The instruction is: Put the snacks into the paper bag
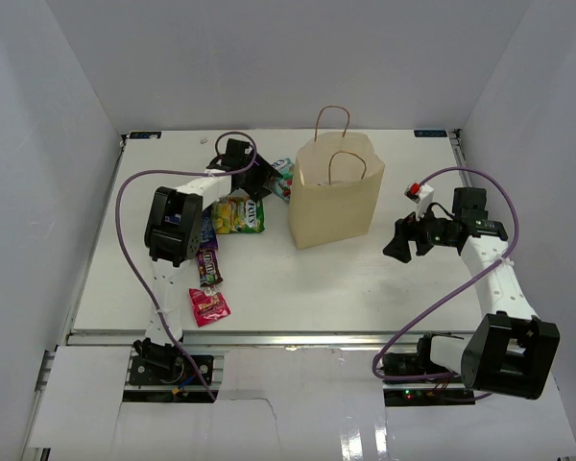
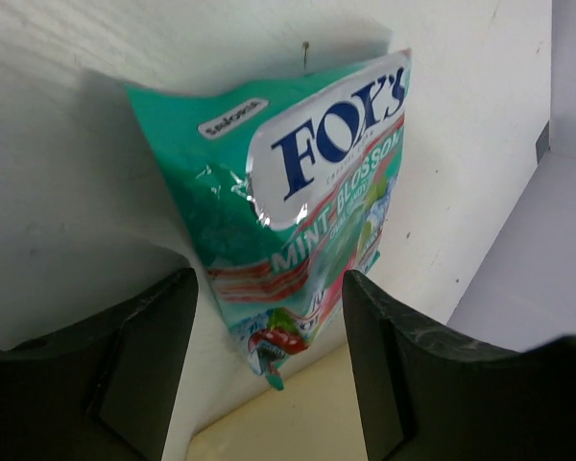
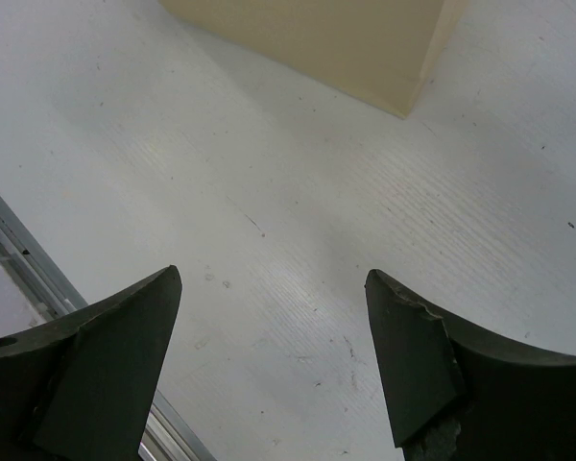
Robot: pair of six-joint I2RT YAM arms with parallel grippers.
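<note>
Teal packet: laid flat on table, just left of upright paper bag
Long axis: directed away from left gripper, lower end between its fingers
Left gripper: spread, nothing gripped
Right gripper: spread, nothing held

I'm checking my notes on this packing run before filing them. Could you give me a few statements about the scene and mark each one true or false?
1. The paper bag stands upright on the table. True.
2. The left tool is shut on the teal packet. False: it is open, straddling the packet's lower end.
3. The right tool holds a snack. False: it is open and empty above bare table.
4. The pink-red packet lies on the table, outside the bag. True.
</note>
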